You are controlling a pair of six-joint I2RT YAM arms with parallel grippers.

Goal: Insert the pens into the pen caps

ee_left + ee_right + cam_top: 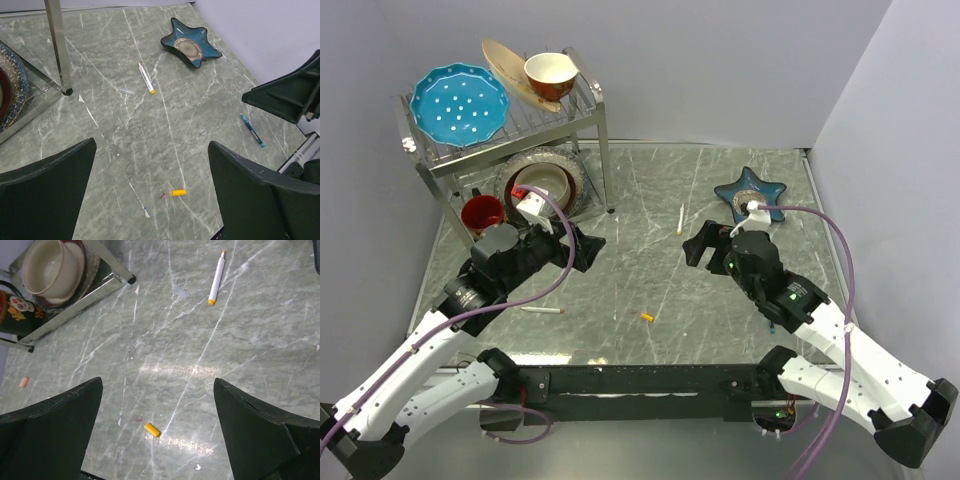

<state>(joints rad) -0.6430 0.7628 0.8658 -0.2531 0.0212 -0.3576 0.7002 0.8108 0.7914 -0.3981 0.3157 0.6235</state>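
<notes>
Nearest the arm bases, the orange cap (647, 317) lies loose on the marble table (630, 270), midway between the arms. The pink-ended pen (542, 310) lies flat just beside the left forearm. The blue pen (251, 131) lies by the right arm.

The left gripper (152, 147) and right gripper (159, 382) hover above the table with fingers spread wide and nothing between them. Both tilt toward the centre, probably to look over the parts before a first pick.

Farther out, the orange-tipped pen (680, 218) lies well apart from its cap. The pink cap (23, 381) sits near the dish rack (582, 120) foot. No pen is capped yet.
</notes>
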